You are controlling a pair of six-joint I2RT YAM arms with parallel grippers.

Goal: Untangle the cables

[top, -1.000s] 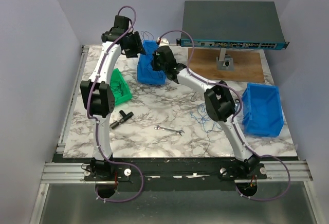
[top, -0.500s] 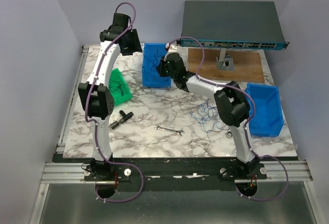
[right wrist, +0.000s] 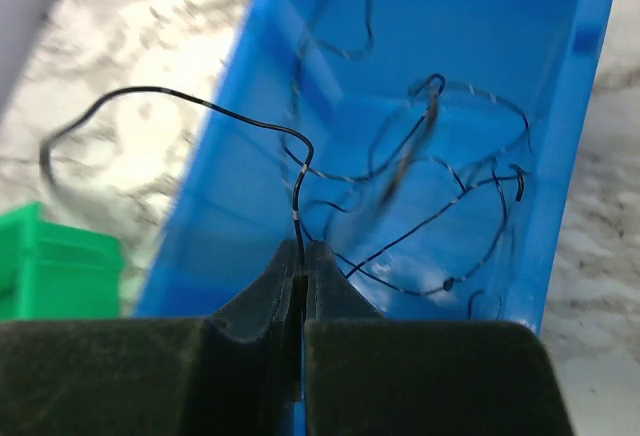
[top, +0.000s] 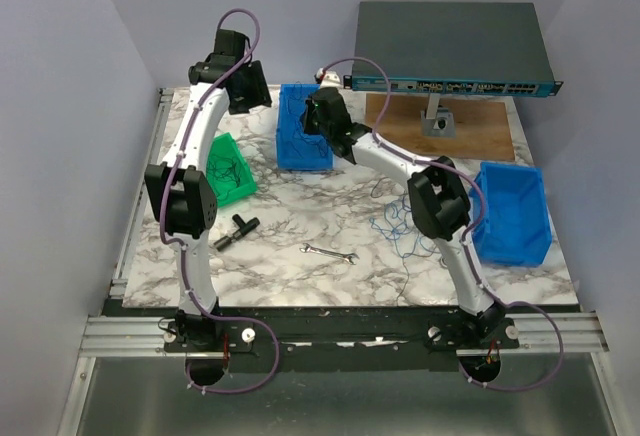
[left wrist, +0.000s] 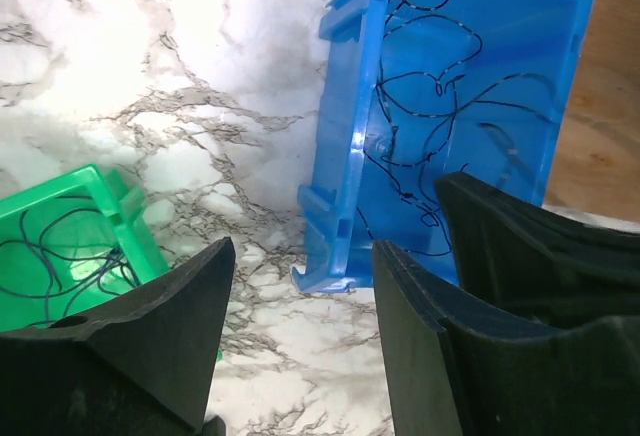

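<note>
Presently, right gripper (right wrist: 302,256) pressed together, pinching a black cable (right wrist: 298,171) above the blue bin (right wrist: 240,166); other black cables (right wrist: 420,186) coiled inside. Left gripper (left wrist: 302,261) spread, empty, over the desk (left wrist: 200,106) between that bin and green bin (left wrist: 115,206). Blue cables (top: 396,228) apparently loose on desk by right arm.

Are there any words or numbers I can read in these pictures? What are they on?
No text here can be read.
Grey box: tiny marks along its front strip, too small to read.
Middle blue bin: no letters showing.
Right blue bin: no letters showing.
Green bin: no letters showing.
Wrench: too small to tell if anything is stamped on it.
</note>
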